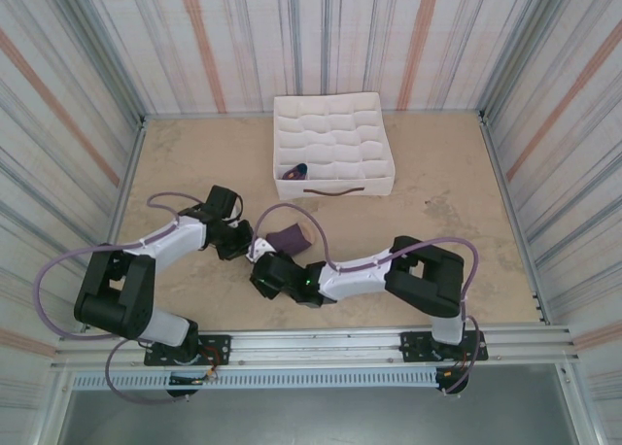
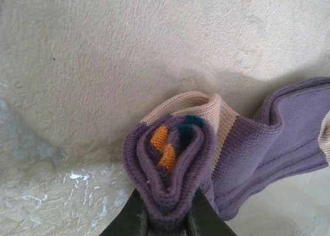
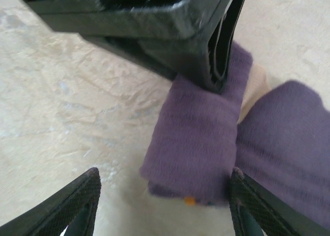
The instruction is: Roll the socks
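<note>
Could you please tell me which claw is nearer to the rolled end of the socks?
Left. The left claw is shut on the rolled end of the socks; the right claw stands open, the roll between its fingers.

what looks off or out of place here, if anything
Nothing is damaged or spilled. The one untidy thing: the sock roll, pinched in the left gripper, is unfinished, its purple tail lying loose and rumpled on the table.

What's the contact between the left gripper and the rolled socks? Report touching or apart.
Touching. The left wrist view shows the left gripper shut on the rolled socks, with the fabric squeezed between both fingers.
</note>
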